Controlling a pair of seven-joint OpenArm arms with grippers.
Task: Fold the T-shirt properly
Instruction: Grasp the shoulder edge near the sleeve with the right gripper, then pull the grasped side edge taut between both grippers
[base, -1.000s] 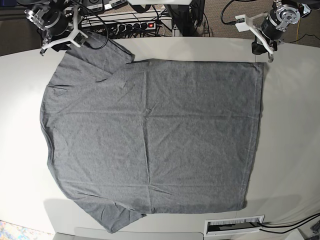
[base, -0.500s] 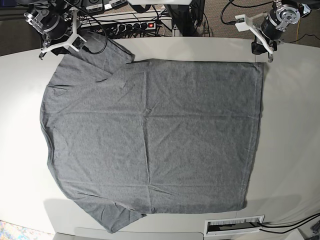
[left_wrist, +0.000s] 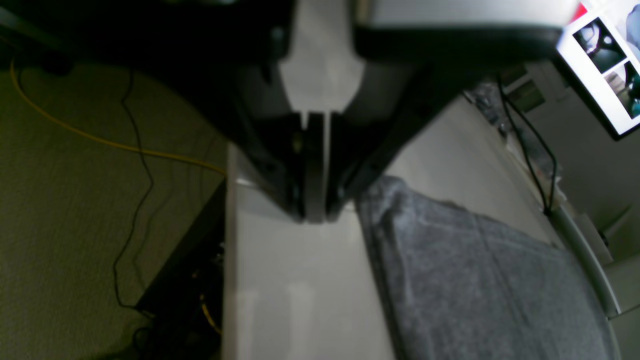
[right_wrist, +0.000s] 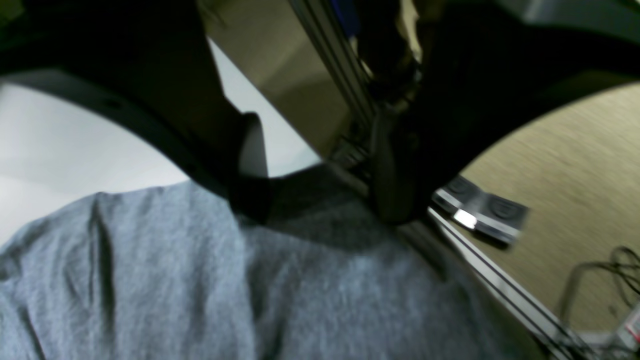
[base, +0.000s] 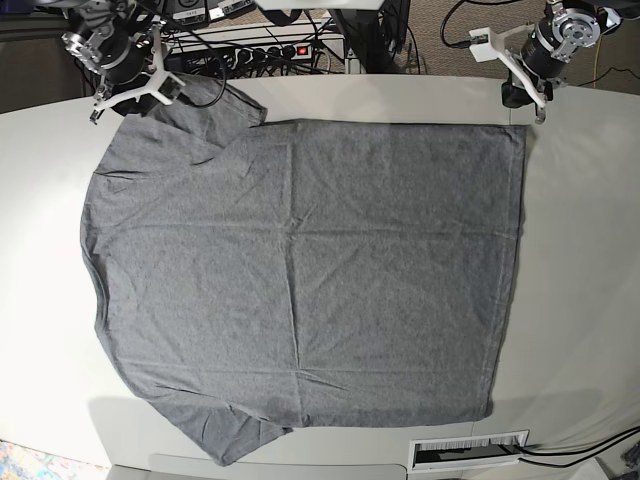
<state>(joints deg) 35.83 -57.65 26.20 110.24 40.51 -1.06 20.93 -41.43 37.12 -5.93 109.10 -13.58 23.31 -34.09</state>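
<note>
The right gripper (base: 135, 92) has lowered over the T-shirt (base: 300, 270) sleeve, fingers spread; left gripper (left_wrist: 315, 212) fingers closed, empty.

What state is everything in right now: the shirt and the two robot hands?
T-shirt: spread flat on the table, not yet folded.
Left hand: shut, empty, beside the shirt's corner.
Right hand: open, above the sleeve.
Power strip: switch lit red.

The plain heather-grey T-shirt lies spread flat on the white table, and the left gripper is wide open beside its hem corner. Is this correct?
Not quite: the left gripper is shut, jaws pressed together, as the left wrist view shows. The plain heather-grey T-shirt does lie spread flat on the white table.
</note>
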